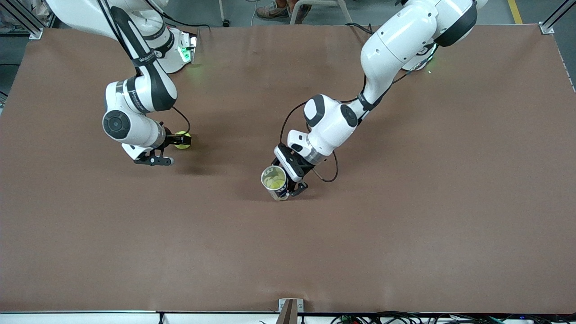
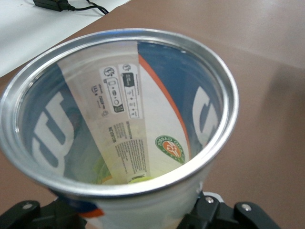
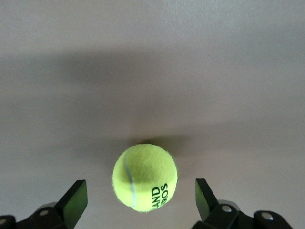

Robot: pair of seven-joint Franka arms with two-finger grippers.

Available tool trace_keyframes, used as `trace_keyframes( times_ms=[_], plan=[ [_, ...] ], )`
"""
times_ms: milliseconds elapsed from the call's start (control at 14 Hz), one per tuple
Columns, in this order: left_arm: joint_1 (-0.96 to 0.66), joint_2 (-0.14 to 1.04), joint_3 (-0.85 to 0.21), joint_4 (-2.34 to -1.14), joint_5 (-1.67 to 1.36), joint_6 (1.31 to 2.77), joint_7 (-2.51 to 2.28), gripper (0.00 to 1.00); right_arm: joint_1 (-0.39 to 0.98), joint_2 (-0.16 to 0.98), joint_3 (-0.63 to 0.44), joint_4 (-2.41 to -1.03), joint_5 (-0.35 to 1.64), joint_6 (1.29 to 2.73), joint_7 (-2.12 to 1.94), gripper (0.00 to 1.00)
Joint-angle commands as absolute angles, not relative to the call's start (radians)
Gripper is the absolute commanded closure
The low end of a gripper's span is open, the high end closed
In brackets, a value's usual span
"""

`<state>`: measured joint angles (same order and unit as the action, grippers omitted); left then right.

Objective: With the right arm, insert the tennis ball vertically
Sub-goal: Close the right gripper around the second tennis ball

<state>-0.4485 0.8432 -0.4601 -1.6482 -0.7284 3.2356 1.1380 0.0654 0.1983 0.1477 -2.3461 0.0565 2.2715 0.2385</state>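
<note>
Front view: brown table (image 1: pixel 405 225) (shoes (image 1: pixel 274 9) above).

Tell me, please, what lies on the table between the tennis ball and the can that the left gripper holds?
Nothing: the front view shows only bare brown table between the tennis ball, below the open right gripper, and the can gripped by the left gripper.

tennis ball (image 3: pixel 145 177): black letters "AND" above "BROS", the start of each word hidden round the curve
can (image 2: pixel 119 114): white panel inside, small print and symbols too fine to read
can badge (image 2: pixel 170 147): round green and orange logo, wording not legible
can wall: big white letters on blue, seen from inside, only in part
right arm (image 1: pixel 144 58): grey lettering on the black band, not legible
</note>
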Motion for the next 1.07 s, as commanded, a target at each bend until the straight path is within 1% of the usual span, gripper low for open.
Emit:
trace_keyframes(
  times_ms=[0,285,570,713,855,998],
  plan=[
    [-0.446,0.868,-0.446,-1.643,-0.727,3.249,1.154,0.23,0.066,0.169,0.149,-2.414,0.037,2.348,0.235,0.00],
    [-0.448,0.870,-0.446,-1.628,-0.727,3.247,1.152,0.23,0.063,0.181,0.149,-2.415,0.037,2.352,0.239,0.00],
    [-0.448,0.868,-0.446,-1.628,-0.726,3.247,1.154,0.24,0.063,0.227,0.150,-2.410,0.041,2.367,0.242,0.00],
    [-0.448,0.868,-0.446,-1.628,-0.727,3.247,1.154,0.24,0.061,0.247,0.150,-2.410,0.049,2.385,0.244,0.03],
    [-0.446,0.868,-0.446,-1.629,-0.727,3.249,1.154,0.24,0.063,0.259,0.150,-2.408,0.051,2.391,0.244,0.11],
    [-0.446,0.868,-0.446,-1.629,-0.727,3.247,1.154,0.23,0.061,0.261,0.150,-2.408,0.052,2.391,0.245,0.30]
  ],
)
